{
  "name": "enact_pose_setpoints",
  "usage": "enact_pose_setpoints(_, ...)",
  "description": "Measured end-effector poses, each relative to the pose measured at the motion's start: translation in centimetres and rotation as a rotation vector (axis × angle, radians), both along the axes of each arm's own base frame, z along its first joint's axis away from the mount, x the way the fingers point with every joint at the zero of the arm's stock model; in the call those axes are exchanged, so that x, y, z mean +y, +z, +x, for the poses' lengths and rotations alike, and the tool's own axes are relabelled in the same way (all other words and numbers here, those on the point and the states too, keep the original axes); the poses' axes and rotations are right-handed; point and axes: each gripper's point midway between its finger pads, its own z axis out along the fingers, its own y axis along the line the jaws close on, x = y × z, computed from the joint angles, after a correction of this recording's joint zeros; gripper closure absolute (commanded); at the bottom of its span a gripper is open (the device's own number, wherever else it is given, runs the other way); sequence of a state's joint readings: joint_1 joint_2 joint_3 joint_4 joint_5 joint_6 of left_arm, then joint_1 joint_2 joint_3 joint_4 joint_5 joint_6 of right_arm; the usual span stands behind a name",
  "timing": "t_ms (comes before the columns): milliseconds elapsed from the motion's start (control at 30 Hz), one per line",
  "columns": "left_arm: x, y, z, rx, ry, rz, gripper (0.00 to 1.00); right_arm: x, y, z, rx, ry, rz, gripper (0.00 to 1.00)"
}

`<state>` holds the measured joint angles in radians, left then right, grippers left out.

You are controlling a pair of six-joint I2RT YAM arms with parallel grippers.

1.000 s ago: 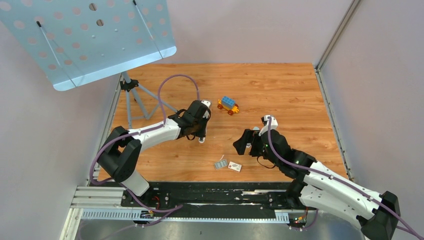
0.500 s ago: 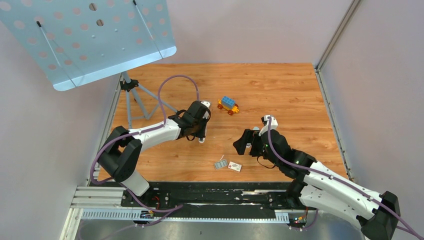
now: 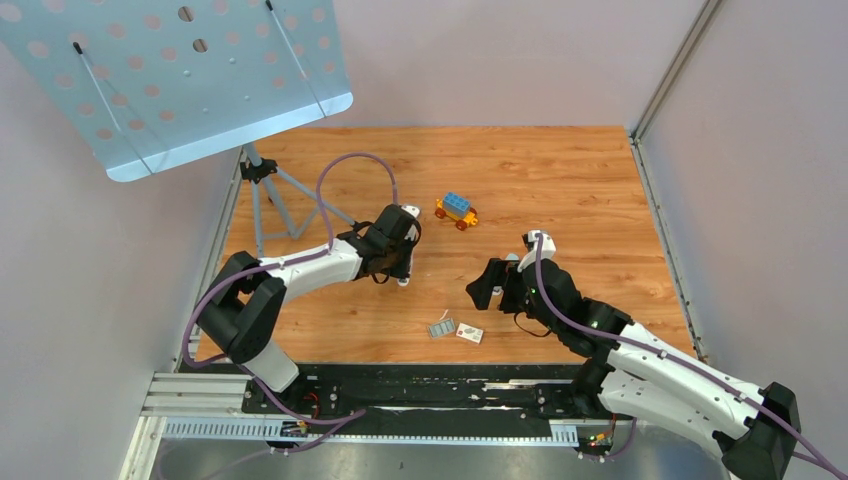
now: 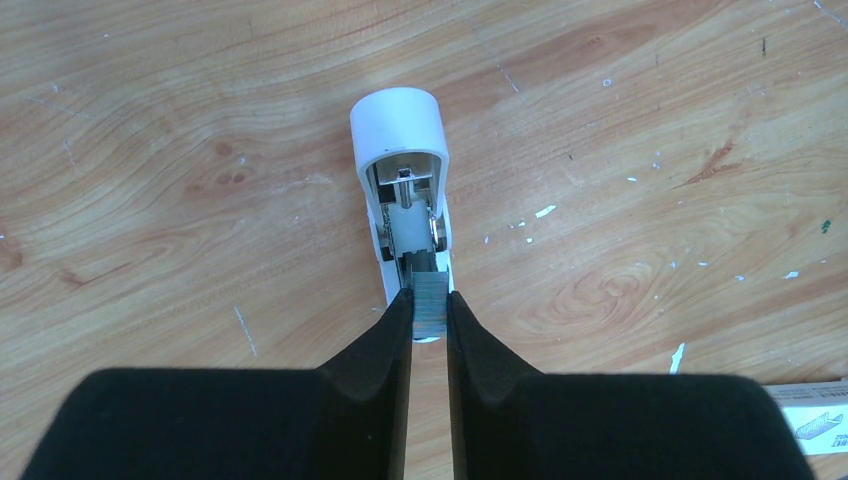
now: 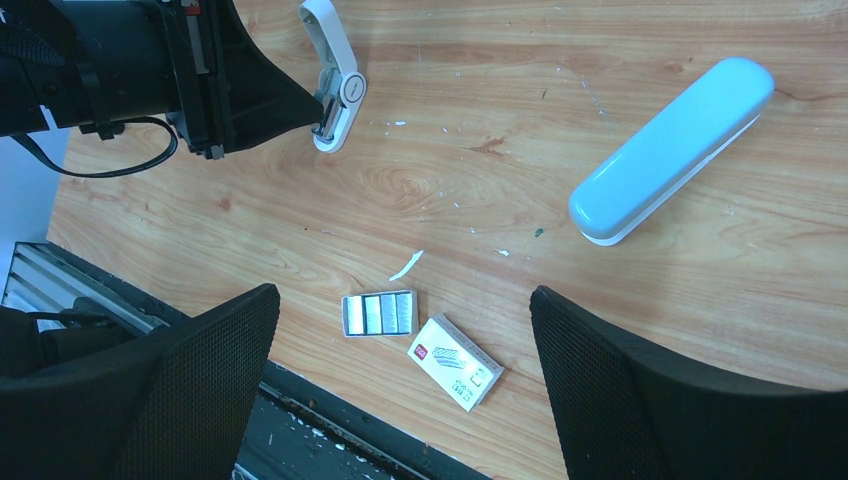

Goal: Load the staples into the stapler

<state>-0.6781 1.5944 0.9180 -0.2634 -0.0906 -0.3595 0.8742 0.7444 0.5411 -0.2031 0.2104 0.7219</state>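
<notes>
stapler (image 4: 400, 130): white, open, grey strip (image 4: 430, 298) at its channel | staples (image 5: 378, 313): ribbed grey rectangle, well apart

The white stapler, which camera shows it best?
The left wrist view: the stapler lies open ahead, the left gripper holding staples at its near end. The right wrist view shows it small, from the side. The top view shows only a white bit beside the gripper.

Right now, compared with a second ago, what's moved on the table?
The left gripper, shut on a staple strip at the open stapler, has eased slightly back toward its base. The right gripper, the loose staples, the white box and the toy car have stayed put.
</notes>
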Motion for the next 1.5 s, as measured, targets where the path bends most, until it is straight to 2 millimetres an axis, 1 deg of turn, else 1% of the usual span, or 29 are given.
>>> enact_pose_setpoints(467,0.0,-0.7,-0.1,0.014,0.009,0.004,0.83,0.0,0.0,0.0,0.0,0.0,0.0,0.01)
enact_pose_setpoints(800,-0.1,-0.7,0.2,0.001,0.014,0.001,0.83,0.0,0.0,0.0,-0.001,0.0,0.001,0.01)
enact_pose_setpoints(1000,0.1,-1.1,0.3,0.004,0.019,0.013,0.83,0.0,0.0,0.0,-0.001,0.0,0.001,0.01)
enact_pose_setpoints(1333,0.1,-1.0,0.3,0.003,0.02,0.012,0.82,0.0,0.0,0.0,0.0,0.0,0.001,0.01)
enact_pose_setpoints(1500,0.0,-0.1,0.4,-0.016,0.02,-0.002,0.82,0.0,0.0,0.0,0.0,0.0,0.001,0.01)
